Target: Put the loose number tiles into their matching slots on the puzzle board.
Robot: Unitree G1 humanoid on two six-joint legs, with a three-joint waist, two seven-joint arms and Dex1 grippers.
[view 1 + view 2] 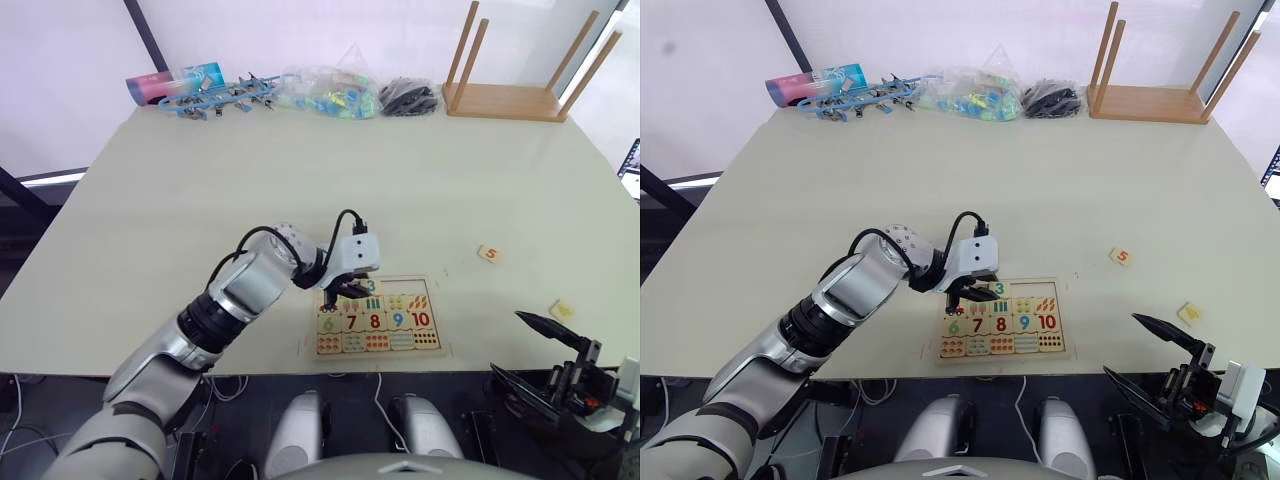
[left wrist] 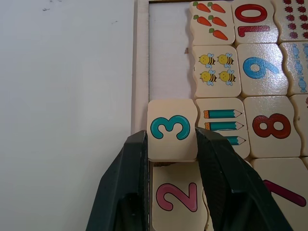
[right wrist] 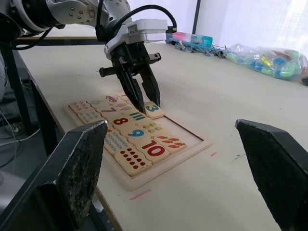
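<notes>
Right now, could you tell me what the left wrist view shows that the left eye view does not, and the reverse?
Left wrist view: the pink 2 tile seated next to the green 3 tile, and the two bare slots beyond it. Left eye view: the orange 5 tile and another loose tile lying on the table to the right of the puzzle board, plus the open right pincer. Both: the left pincer opening around the 3 tile over the board.

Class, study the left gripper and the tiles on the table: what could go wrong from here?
1. The left gripper is opening around the 3 tile, which sits in its slot beside the 2 tile; a nudge could set it crooked.
2. The 4 tile lies near the table edge beside the open right gripper; a clumsy reach could knock it off.
</notes>
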